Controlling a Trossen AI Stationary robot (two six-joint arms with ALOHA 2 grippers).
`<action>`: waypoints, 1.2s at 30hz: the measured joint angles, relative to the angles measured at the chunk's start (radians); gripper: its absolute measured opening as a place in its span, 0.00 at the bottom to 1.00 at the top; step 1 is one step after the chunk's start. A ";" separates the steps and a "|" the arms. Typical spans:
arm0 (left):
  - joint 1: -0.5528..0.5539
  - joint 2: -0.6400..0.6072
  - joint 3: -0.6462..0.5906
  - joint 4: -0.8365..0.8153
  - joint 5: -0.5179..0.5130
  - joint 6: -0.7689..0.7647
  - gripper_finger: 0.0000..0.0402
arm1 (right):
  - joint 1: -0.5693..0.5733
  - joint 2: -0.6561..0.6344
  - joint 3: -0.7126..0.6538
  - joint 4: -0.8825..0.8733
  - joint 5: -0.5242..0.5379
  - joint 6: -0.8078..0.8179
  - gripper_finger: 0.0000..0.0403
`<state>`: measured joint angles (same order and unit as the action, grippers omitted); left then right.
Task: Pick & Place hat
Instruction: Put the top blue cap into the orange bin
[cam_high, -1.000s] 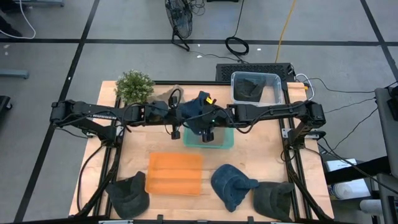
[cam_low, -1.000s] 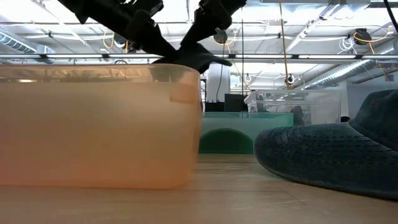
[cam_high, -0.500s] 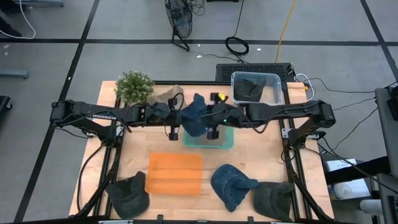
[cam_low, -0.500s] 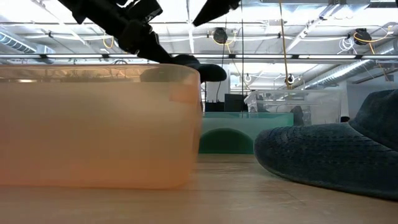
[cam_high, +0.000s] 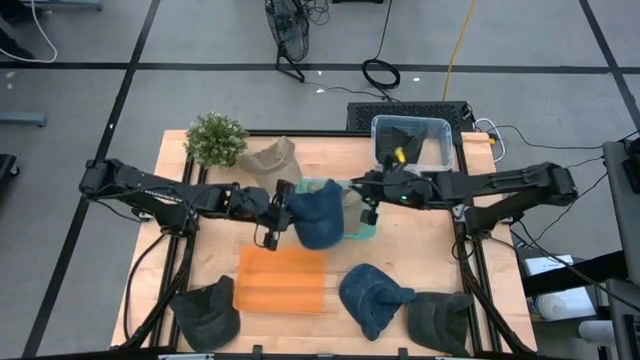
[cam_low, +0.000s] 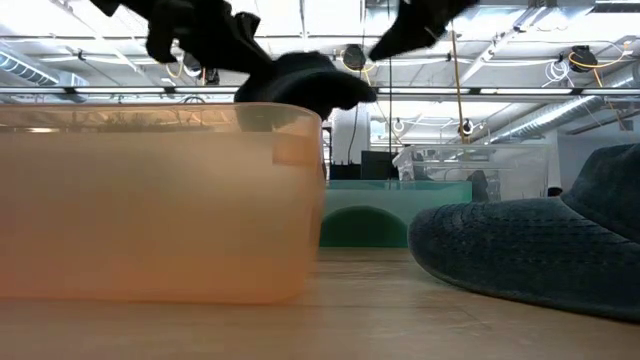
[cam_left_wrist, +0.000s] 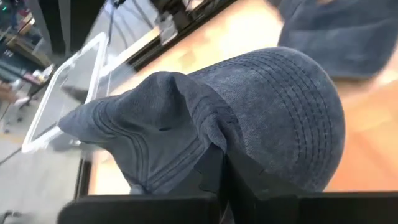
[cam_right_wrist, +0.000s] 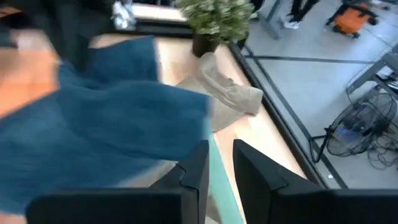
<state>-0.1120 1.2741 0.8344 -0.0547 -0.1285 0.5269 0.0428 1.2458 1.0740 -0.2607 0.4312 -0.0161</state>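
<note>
While in left claw, hat aloft.

I count seven hats: a blue one held up, two tan ones, three dark ones along the near edge, and one in the clear bin. I see three bins and one plant.

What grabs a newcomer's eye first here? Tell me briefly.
The blue hat held up mid-table by the left tool, which is shut on it above the teal bin. Then the orange bin near the front, flanked by more dark hats.
</note>
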 joint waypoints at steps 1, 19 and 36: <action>-0.014 0.000 0.018 -0.020 0.001 -0.006 0.02 | -0.001 -0.028 -0.041 0.037 0.014 0.013 0.15; -0.322 0.012 0.194 -0.409 0.025 -0.371 0.02 | -0.008 -0.536 -0.450 0.295 0.014 0.005 0.15; -0.440 0.168 0.183 -0.505 0.050 -0.507 0.04 | -0.008 -0.549 -0.461 0.294 0.010 0.004 0.15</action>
<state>-0.5524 1.4420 1.0172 -0.5596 -0.0789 0.0203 0.0349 0.6972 0.6128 0.0334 0.4414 -0.0116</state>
